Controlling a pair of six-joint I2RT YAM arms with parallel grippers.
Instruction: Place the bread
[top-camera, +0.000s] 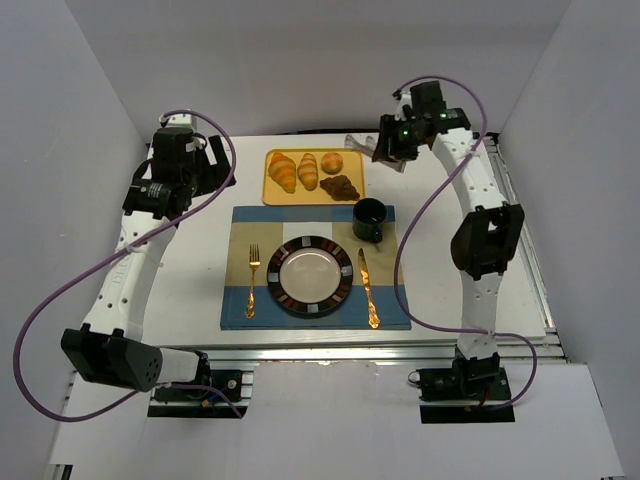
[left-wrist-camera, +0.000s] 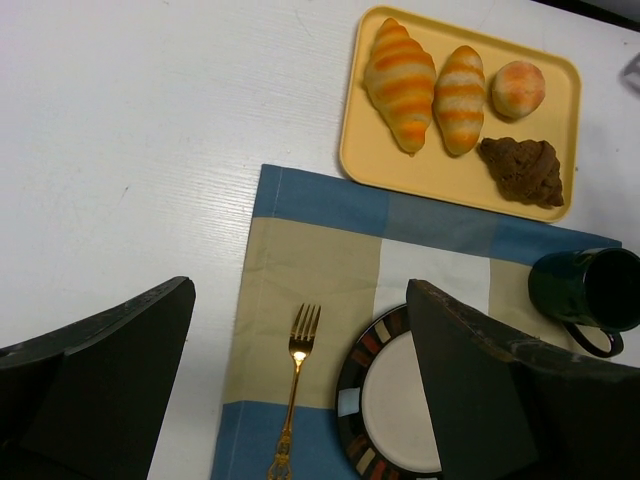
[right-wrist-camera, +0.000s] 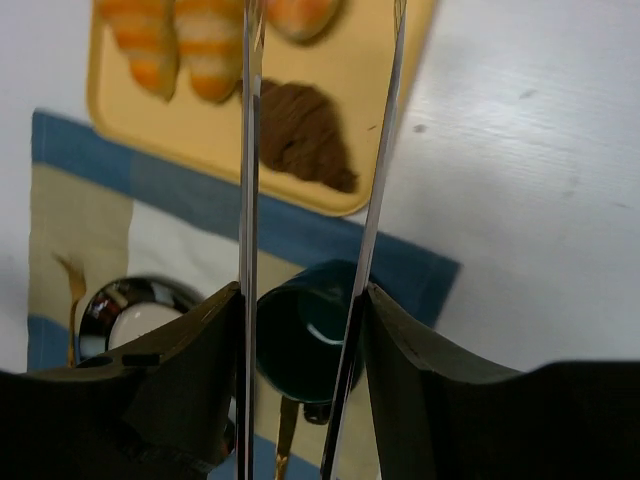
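Gripping tongs (right-wrist-camera: 247, 150), right gripper (top-camera: 388, 148) hangs by the yellow tray (top-camera: 300, 197); blades apart, nothing between them. Left gripper (left-wrist-camera: 298, 292) spread wide, holding nothing.

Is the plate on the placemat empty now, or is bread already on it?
Empty. The plate centre is bare white; all bread lies on the yellow tray.

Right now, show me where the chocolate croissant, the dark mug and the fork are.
chocolate croissant (left-wrist-camera: 520, 168): left wrist view, middle of its ridged top.
dark mug (top-camera: 370, 220): top external view, on its dark opening.
fork (left-wrist-camera: 299, 347): left wrist view, head just below the tines.
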